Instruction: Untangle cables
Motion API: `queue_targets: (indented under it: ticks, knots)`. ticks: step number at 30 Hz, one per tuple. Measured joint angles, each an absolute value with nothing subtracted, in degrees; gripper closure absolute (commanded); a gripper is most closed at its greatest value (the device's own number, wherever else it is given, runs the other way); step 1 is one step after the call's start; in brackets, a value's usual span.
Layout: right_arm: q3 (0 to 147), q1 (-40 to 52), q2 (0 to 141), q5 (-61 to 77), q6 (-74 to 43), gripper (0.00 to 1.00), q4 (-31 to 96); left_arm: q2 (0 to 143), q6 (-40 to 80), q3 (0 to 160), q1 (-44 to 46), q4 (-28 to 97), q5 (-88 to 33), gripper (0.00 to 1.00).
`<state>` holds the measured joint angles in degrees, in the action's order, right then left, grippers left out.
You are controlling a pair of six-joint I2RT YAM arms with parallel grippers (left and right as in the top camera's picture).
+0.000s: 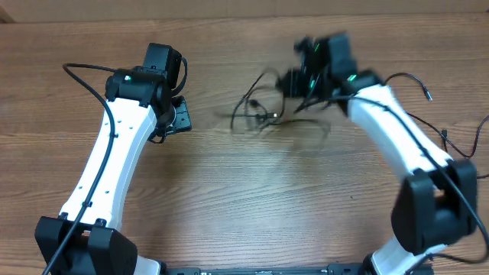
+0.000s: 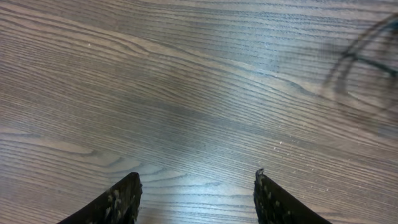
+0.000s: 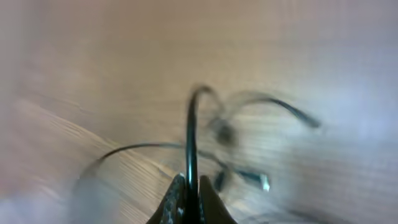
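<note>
Pinched in my right gripper (image 3: pixel 191 196), one cord of the cables (image 3: pixel 189 124) arcs ahead, seemingly light and floppy; I'd grab near a plug; left gripper (image 2: pixel 196 186) gapes, empty

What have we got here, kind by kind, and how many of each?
Robot arms: 2, the left arm and the right arm
Bunches of thin black cables: 2, the held one's cords too blurred to count singly
Wooden table: 1
Total: 5
</note>
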<state>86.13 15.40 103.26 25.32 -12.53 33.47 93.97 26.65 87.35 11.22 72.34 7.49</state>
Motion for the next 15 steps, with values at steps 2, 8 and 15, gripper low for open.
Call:
queue_targets:
  ticks: [2, 8, 15]
  knots:
    - [92.4, 15.0, 101.1, 26.3, -11.0, 0.96, 35.9, 94.0, 26.7, 87.4, 11.2, 72.1, 7.5, 0.40]
    - [103.6, 15.0, 96.6, 27.0, -7.4, 0.96, 39.2, 94.0, 26.7, 87.4, 11.2, 71.9, 7.5, 0.38]
    - [105.7, 15.0, 96.0, 26.2, -6.2, 0.96, 38.7, 94.0, 26.7, 87.4, 11.2, 71.7, 7.5, 0.37]
